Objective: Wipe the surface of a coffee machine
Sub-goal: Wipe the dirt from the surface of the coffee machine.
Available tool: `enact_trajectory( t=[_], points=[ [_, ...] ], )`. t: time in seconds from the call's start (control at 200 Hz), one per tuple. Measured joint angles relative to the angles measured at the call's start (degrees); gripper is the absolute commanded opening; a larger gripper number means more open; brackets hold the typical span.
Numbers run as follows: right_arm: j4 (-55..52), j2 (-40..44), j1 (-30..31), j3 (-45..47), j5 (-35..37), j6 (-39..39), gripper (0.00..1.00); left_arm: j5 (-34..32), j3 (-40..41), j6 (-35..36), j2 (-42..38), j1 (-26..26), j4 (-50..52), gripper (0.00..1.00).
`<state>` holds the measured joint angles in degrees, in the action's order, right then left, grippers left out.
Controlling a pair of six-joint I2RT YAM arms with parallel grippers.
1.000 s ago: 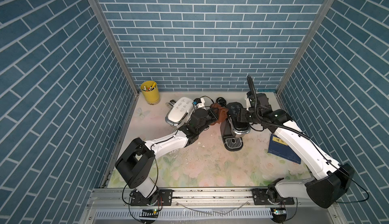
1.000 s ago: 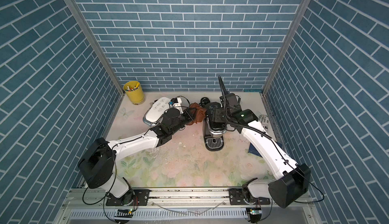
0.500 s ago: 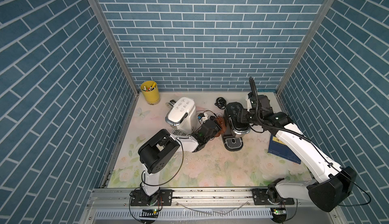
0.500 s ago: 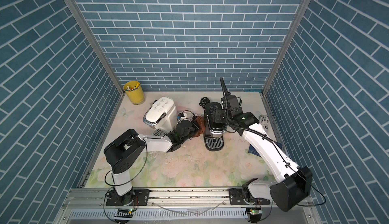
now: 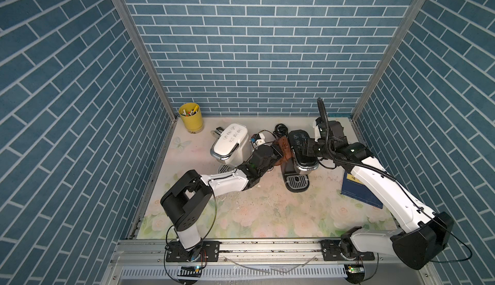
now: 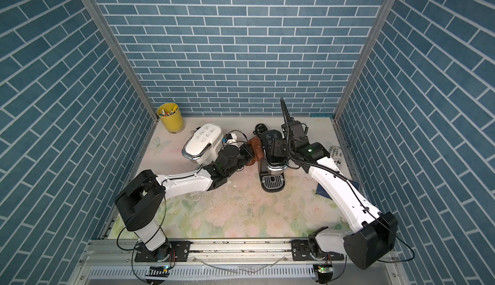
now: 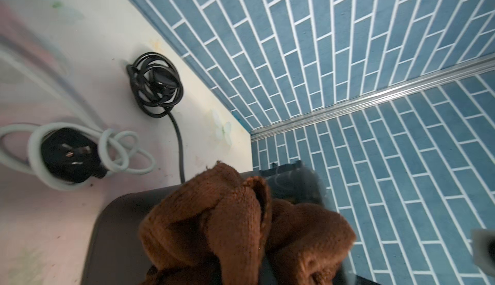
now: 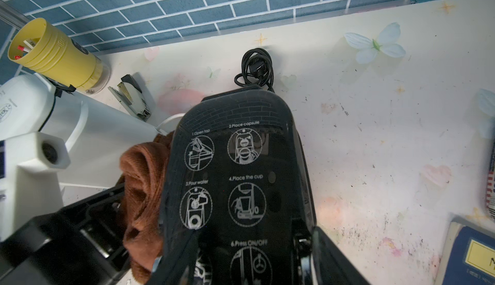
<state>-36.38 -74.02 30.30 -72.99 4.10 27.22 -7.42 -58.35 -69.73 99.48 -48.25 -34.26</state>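
- The left fingers (image 5: pixel 276 152) are clenched on the cloth (image 5: pixel 284 148) and press it against the side of the machine (image 5: pixel 296 139) just ahead of them. The cloth is bunched, so only a small patch wipes, and a snag on an edge could tug it free.
- The right fingers (image 5: pixel 306 147) clasp the machine's head between them. If that hold is loose, the cloth's sideways push could slide or tip the machine toward them.
- The white machine (image 5: pixel 231 143) stands just behind the left fingers, so a wide back-stroke could knock it.
- The cord (image 7: pixel 155 91) lies on the tabletop (image 5: pixel 267 211) beyond the left fingers, where a long stroke rearward could catch it.
- The top panel under the right fingers is covered and may go unwiped.
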Motion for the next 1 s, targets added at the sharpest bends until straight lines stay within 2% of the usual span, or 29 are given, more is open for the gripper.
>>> enact_trajectory(
  t=[0.33,0.535,1.0],
  points=[
    [1.1,0.3,-0.4,0.6,0.5,0.0,0.65,-1.1,2.8,-6.0,9.7,0.4,-16.1,0.0],
    [1.5,0.6,-0.4,1.3,0.4,0.9,0.64,-1.2,4.7,-7.1,15.3,0.3,-14.2,0.0],
    [1.8,0.6,-0.4,1.3,0.2,1.1,0.63,-1.0,6.6,-8.0,18.3,-1.8,-10.0,0.0]
  ],
)
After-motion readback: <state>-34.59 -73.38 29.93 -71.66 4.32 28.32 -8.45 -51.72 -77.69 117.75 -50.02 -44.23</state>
